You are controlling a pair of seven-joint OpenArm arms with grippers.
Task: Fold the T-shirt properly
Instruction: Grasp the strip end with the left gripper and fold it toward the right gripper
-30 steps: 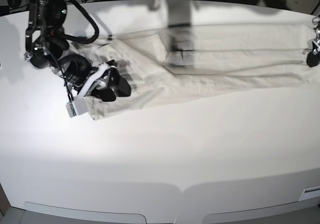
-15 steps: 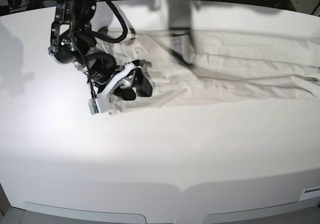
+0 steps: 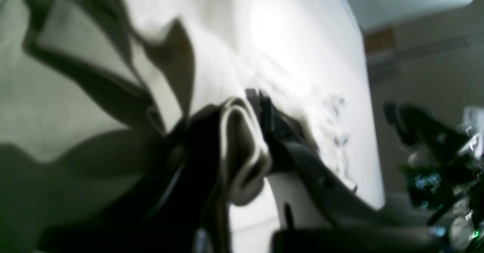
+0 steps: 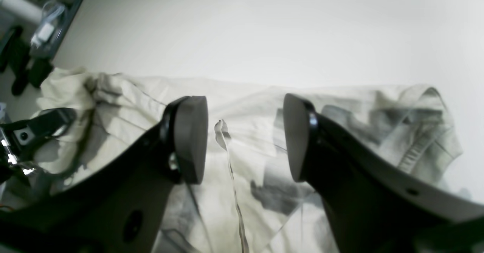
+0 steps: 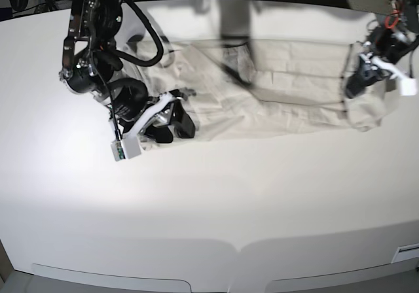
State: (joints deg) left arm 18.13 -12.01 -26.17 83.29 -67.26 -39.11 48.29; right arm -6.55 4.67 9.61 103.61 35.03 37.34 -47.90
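The pale T-shirt [image 5: 288, 84] lies stretched sideways across the back of the white table [image 5: 216, 195], wrinkled and partly doubled over. In the base view my left gripper [image 5: 360, 78] is at the shirt's right end, shut on a bunched fold of cloth that lifts off the table. The left wrist view shows that fold [image 3: 242, 158] pinched between the dark fingers of the left gripper [image 3: 236, 113]. My right gripper [image 5: 175, 120] hovers over the shirt's left end, open. In the right wrist view its pads [image 4: 191, 139] stand wide apart above the creased T-shirt [image 4: 249, 105], holding nothing.
The right arm's black body and cables [image 5: 95, 38] stand over the table's back left corner. Dark equipment lines the far edge behind the table. Bare white tabletop fills the front half, down to its curved front edge [image 5: 239, 247].
My left gripper has come in from the far right edge, dragging the shirt's right end leftward so the shirt is shorter. The right arm shifted right along the shirt's left end, still open.
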